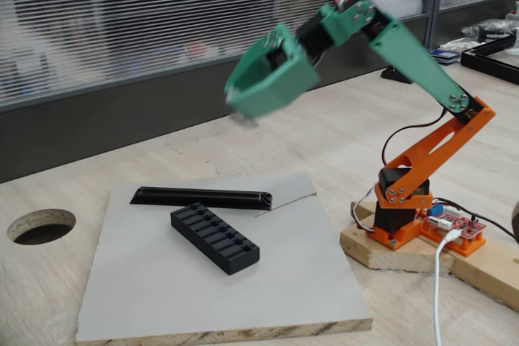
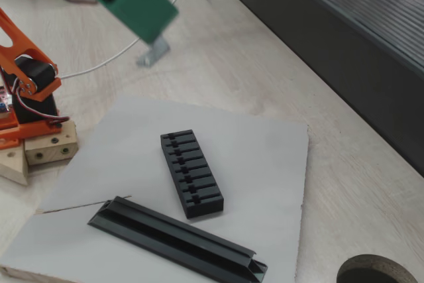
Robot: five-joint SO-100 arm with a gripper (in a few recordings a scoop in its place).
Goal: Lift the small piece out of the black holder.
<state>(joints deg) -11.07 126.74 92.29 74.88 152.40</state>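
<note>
Claw (image 2: 154,50) aloft, seemingly gripping small piece (image 2: 153,52)

A pale wood-grain table (image 1: 340,131) carries a flat grey rectangular board (image 1: 162,281) with a raw chipboard edge. At the board's centre lies a black rectangular plastic block with a row of slots (image 2: 191,173); a longer, thinner black plastic bar (image 2: 177,238) lies just beside it, apart, toward six o'clock in that fixed view. A round hole (image 1: 40,226) is cut in the table at nine o'clock of the board.
</note>
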